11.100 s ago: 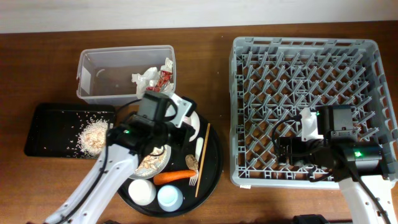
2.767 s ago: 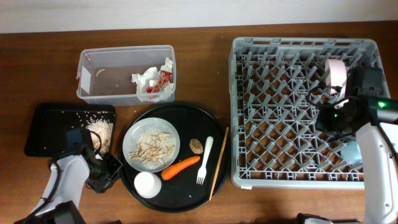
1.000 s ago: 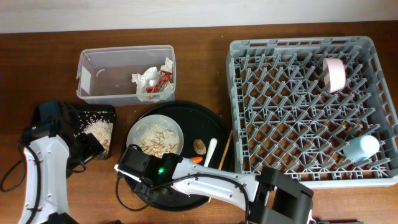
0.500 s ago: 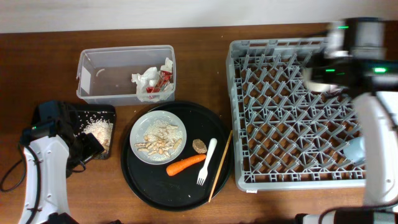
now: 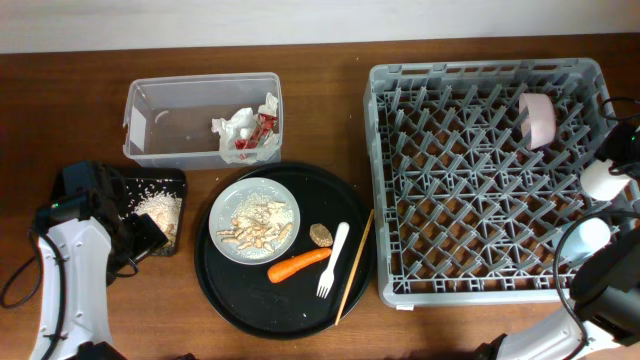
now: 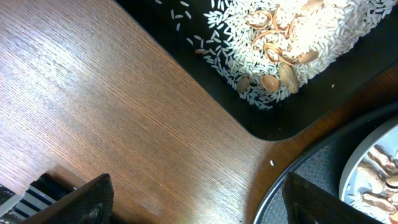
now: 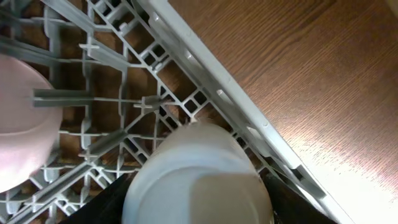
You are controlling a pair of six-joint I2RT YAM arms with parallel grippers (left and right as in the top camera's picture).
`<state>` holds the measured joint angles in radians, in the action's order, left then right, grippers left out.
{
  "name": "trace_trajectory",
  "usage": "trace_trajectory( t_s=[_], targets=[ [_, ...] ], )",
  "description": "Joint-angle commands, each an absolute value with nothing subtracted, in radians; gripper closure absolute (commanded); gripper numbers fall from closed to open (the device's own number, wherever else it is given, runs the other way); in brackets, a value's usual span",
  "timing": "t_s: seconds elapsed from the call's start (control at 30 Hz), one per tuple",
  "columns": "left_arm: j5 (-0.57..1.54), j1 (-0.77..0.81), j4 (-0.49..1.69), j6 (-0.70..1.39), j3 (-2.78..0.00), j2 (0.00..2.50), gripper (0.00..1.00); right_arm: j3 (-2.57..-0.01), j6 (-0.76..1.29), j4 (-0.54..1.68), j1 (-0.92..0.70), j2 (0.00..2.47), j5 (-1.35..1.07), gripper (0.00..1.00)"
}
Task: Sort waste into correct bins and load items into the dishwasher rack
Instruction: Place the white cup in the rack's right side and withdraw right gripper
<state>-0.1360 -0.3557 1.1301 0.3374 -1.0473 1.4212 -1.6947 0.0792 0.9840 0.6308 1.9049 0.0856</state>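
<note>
White cup sits clamped in the right gripper, just over the grey rack's outer edge; left gripper hangs open by the rice tray.

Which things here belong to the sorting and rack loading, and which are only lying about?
Job: dishwasher rack, pink cup, white cup, pale blue cup, plate of shells, carrot, brown scrap, fork, chopstick, round tray, clear bin, rice tray.
Not part of it: wooden table, pale wall.
</note>
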Motion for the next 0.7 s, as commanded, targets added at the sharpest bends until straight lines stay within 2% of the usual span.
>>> trace_trajectory(
  t_s=[0.0,0.07,0.17,0.23,0.3,0.4,0.5,0.57,0.67],
  targets=[
    [-0.147,-0.359,1.131,0.351,-1.063,1.412,0.13,-1.705,0.087,0.989,0.635,1.944,0.075,0.31],
    [-0.147,-0.359,1.131,0.351,-1.063,1.412,0.14,-1.705,0.087,0.992,0.635,1.944,0.046,0.20],
    [-0.147,-0.359,1.131,0.351,-1.063,1.412,0.13,-1.705,0.087,0.995,0.635,1.944,0.034,0.20],
    [-0.147,-0.359,1.131,0.351,-1.063,1.412,0.13,-1.705,0.087,0.995,0.635,1.944,0.034,0.28],
    [-0.147,-0.359,1.131,0.351,-1.063,1.412,0.13,-1.705,0.087,0.994,0.635,1.944,0.034,0.41],
    [-0.148,-0.359,1.131,0.351,-1.063,1.412,0.14,-1.705,0.087,1.038,0.636,1.944,0.065,0.50],
    [-0.147,-0.359,1.131,0.351,-1.063,1.412,0.13,-1.705,0.088,1.148,0.636,1.944,0.065,0.53],
    [-0.147,-0.359,1.131,0.351,-1.063,1.412,0.13,-1.705,0.096,1.168,0.636,1.944,0.064,0.53],
    [-0.147,-0.359,1.131,0.351,-1.063,1.412,0.14,-1.706,0.095,1.167,0.636,1.941,0.064,0.42]
  ],
)
